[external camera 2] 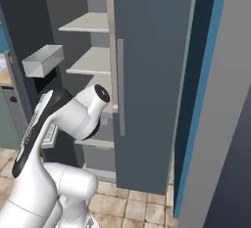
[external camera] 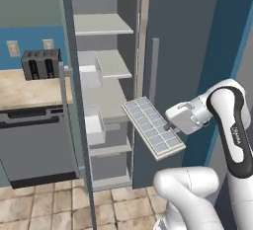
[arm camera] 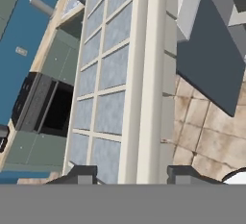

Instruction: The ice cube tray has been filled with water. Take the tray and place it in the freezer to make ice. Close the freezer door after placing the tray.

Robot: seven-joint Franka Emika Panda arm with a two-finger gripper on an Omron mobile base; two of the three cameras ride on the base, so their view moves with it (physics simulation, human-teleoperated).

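Observation:
The ice cube tray (external camera: 153,127) is a pale grid of square cells with a faint bluish sheen of water, hanging tilted in the air in front of the open freezer (external camera: 106,95). My gripper (external camera: 168,125) is shut on the tray's right long edge. In the hand view the tray (arm camera: 113,83) runs away from me, its rim clamped between my gripper's (arm camera: 132,175) two dark tips. The freezer door (external camera: 74,100) stands open, seen edge-on at the left. A corner of the tray (external camera 2: 50,133) peeks out behind my forearm.
The fridge's plain slate-grey door (external camera: 183,46) with its bar handle (external camera: 155,71) is closed just behind the tray. White shelves and clear bins (external camera: 91,71) fill the freezer. A black toaster (external camera: 42,63) sits on the counter (external camera: 29,92) above the grey dishwasher (external camera: 34,145).

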